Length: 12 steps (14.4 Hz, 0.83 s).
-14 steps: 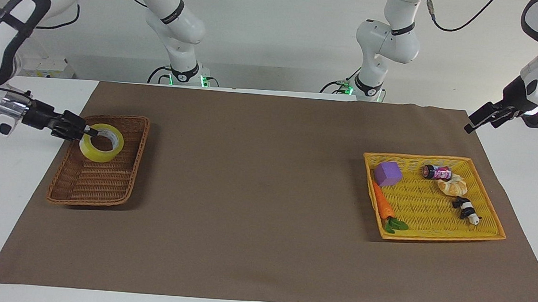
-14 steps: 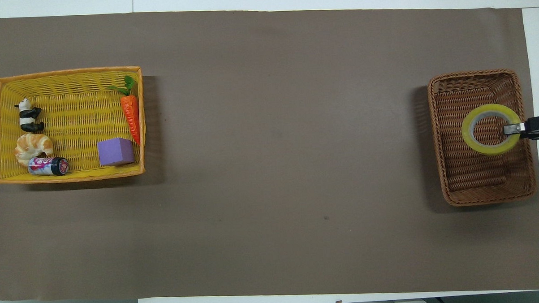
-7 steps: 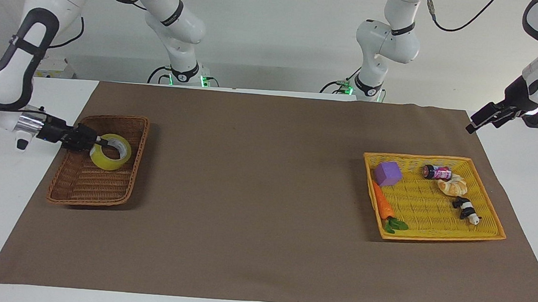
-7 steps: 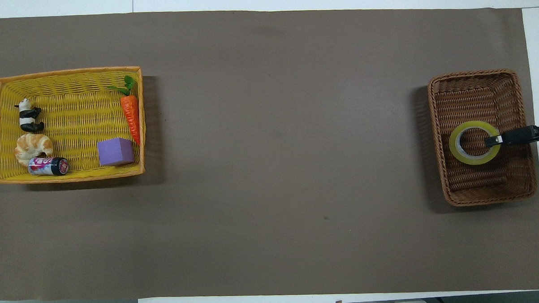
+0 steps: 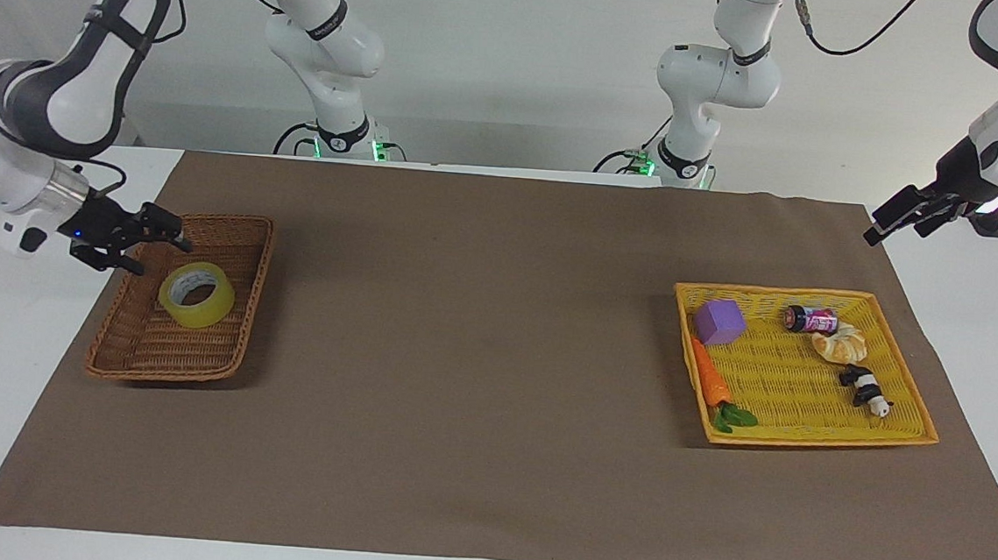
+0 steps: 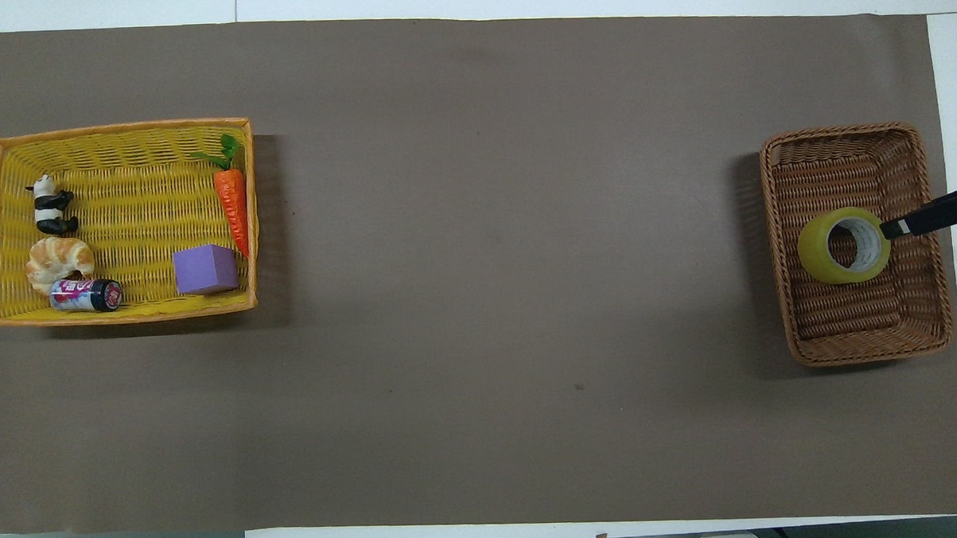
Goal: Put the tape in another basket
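Lying tilted in the basket (image 5: 183,302), a rectangular brown wicker one with sloping sides and a braided rim, the tape (image 5: 196,294) is seen as a wide roll of translucent yellow film around a pale printed core. The basket is set on a matte brown cloth (image 5: 477,349) that covers the white bench (image 5: 3,342), at the right arm's end. The right gripper (image 5: 156,245) is held over the basket's outer rim, just beside the roll and apart from it, its jaws spread and empty. At the left arm's end a shallow bright yellow woven tray (image 5: 899,339) is laid out, with a purple block (image 5: 719,321), a ribbed orange carrot (image 5: 710,376), a small can (image 5: 811,319), a glossy croissant (image 5: 841,343) and a black-and-white panda figure (image 5: 865,389) in it. The left gripper (image 5: 896,216) is held in the air over the cloth's corner, where that arm waits; its jaws are wide apart.

The gap between the jaws and the roll is shown in the facing view alone; in the overhead view only one dark finger (image 6: 930,215) enters at the edge, its tip seeming to meet the tape (image 6: 844,245), whose printed core wall is shown there.
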{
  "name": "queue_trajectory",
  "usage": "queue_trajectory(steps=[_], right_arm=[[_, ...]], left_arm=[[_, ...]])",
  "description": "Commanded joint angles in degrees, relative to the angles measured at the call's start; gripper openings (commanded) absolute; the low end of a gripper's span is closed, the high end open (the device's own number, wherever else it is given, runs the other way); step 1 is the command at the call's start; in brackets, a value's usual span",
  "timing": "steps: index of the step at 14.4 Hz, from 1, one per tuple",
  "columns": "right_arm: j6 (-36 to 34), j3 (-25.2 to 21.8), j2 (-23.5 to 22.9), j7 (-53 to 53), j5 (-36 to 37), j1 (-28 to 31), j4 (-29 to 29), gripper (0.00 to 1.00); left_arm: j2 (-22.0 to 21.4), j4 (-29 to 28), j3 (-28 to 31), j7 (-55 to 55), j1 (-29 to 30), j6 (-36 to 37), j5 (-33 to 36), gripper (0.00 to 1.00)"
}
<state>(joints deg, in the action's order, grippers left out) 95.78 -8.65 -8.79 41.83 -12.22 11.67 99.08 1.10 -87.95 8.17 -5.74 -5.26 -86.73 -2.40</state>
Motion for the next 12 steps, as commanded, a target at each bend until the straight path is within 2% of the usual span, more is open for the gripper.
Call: queue_trajectory(steps=[1, 3, 5, 9, 12], right_arm=[[-1.8, 0.5, 4.6, -9.5, 7.7, -3.2, -1.6, 1.0], [-6.0, 0.5, 7.1, -22.1, 11.4, -6.7, -3.2, 1.0], [-11.9, 0.5, 9.8, -29.8, 13.3, -9.3, -4.9, 1.0], [-16.2, 0.6, 9.1, -30.6, 13.7, -9.4, -10.7, 1.0], [-16.8, 0.7, 8.4, -32.8, 13.9, -9.7, -11.8, 1.0]], left_arm=[[-0.8, 0.0, -11.6, 0.6, 9.2, -0.4, 3.4, 1.0], [-0.8, 0.0, -13.4, 0.6, 11.6, 0.0, 3.3, 1.0], [-0.8, 0.0, -15.4, 0.6, 14.3, 0.2, 3.5, 1.0], [-2.0, 0.0, -15.4, 3.2, 14.9, 1.0, 4.0, 1.0], [-2.2, 0.1, -15.2, 4.3, 14.8, 2.1, 3.8, 1.0]])
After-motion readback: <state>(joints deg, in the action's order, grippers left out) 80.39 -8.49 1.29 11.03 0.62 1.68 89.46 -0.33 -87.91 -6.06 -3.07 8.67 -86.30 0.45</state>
